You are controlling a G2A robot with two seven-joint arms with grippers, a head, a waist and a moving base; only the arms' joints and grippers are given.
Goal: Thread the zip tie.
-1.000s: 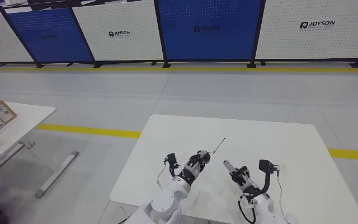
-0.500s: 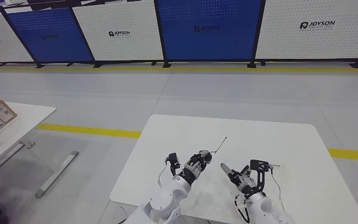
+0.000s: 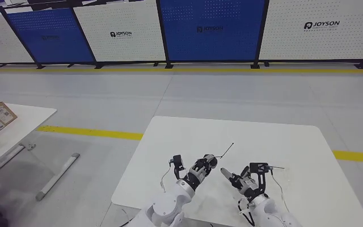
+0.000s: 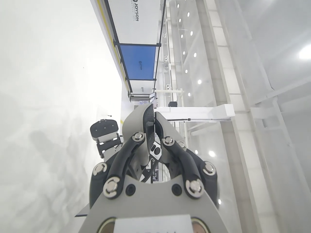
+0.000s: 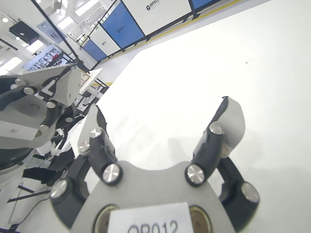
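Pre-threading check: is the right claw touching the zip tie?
Apart. Right wrist view shows the right claw open with only bare table between its fingers; top view shows the zip tie sticking out of the left claw, clear of it.

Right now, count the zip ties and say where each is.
1. The zip tie is clamped in the left pincer, its free end jutting out over the table. Another could be hidden under the arms.

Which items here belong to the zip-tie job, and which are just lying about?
Job: thin black plastic zip tie; left gripper shut on it; open right gripper; white work table.
Lying about: grey bar on floor; white side table; blue and white partition panels.
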